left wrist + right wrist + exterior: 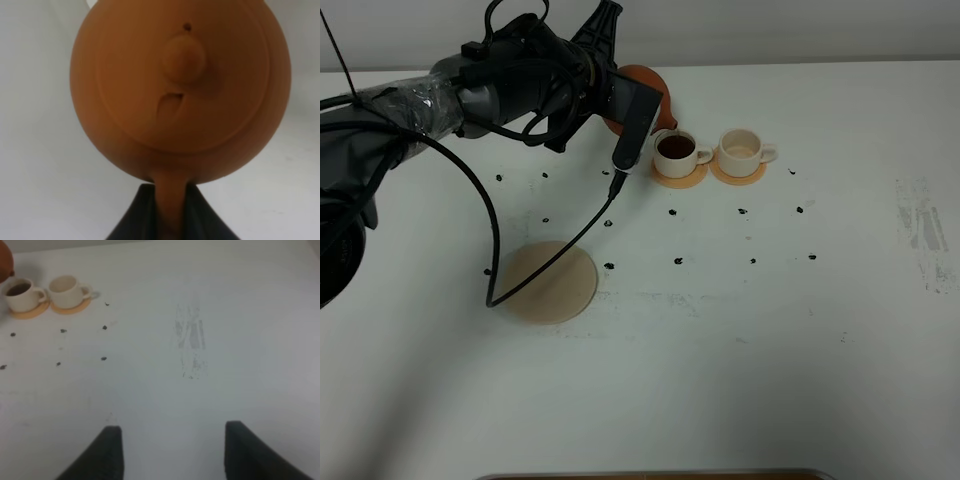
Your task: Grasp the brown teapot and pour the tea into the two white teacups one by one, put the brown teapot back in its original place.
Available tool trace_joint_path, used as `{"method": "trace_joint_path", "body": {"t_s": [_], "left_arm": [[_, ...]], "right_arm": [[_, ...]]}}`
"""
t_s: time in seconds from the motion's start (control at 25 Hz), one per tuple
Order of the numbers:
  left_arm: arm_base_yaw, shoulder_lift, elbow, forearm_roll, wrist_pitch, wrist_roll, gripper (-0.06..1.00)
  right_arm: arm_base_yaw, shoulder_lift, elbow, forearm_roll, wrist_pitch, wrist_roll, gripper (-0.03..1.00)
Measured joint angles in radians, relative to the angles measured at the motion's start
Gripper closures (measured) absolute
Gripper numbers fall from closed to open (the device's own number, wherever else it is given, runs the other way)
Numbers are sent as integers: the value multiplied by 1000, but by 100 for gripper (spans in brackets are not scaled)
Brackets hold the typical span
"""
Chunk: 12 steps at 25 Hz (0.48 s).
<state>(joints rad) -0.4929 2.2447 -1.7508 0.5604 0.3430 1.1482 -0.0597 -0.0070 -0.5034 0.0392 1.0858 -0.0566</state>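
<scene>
The right gripper (170,452) hangs over the bare white worktop (770,350) on its right part, with the jaws well apart and nothing between them. On the left half of the worktop, about midway between the near and the far edge, lies the pale beige disc (548,282), and a black cable (490,240) from the left arm hangs across it. Small black marks (678,261) are spread over the middle. Closer to the far edge, near its middle, the two white teacups stand side by side, each on an orange coaster (677,181): the left teacup (676,150) has dark tea in it, the right teacup (741,148) looks pale inside. Just beside the left teacup, toward the far edge, the left gripper (170,205) is clamped on the handle of the brown teapot (180,90), well apart from the beige disc.
</scene>
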Motion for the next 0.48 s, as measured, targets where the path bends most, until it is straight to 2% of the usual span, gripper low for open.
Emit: {"method": "trace_joint_path", "body": {"t_s": [0.24,0.32,0.48], "left_arm": [[10,-8,0,-28,16,-59,82],[13,-23,0,-58,35,-75,82],[18,-58,0,-174,95,-81,82]], "right_arm": [[0,0,0,0,0,0,49],[0,0,0,0,0,0,49],[0,0,0,0,0,0,49]]}}
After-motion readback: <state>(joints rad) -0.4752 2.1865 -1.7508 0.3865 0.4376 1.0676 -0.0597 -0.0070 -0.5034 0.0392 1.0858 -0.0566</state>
